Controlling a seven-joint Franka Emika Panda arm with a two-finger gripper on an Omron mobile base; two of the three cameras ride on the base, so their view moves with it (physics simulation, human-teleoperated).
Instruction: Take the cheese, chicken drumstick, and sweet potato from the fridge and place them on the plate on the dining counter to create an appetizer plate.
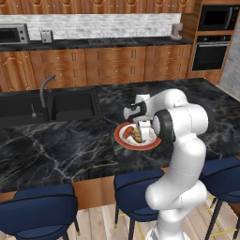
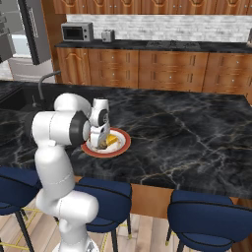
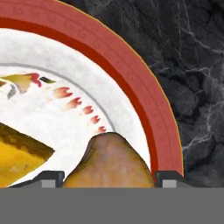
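In the hand view, nearest the camera, the golden-brown rounded chicken drumstick [image 3: 111,162] sits between the two dark fingertips at six o'clock; the jaws stand fairly wide around it, and whether they touch it cannot be told. It looks light, firm and probably a little slick, best taken across its thick middle. It rests on the round white plate with a broad red rim [image 3: 144,94] beside the yellow-orange cheese wedge [image 3: 19,153] at eight o'clock, with the black marble worktop [image 3: 192,65] beyond.

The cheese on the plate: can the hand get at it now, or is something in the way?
Probably yes. The hand hangs low over the plate, straddling the drumstick; the cheese lies uncovered beside it, a short sideways shift away.
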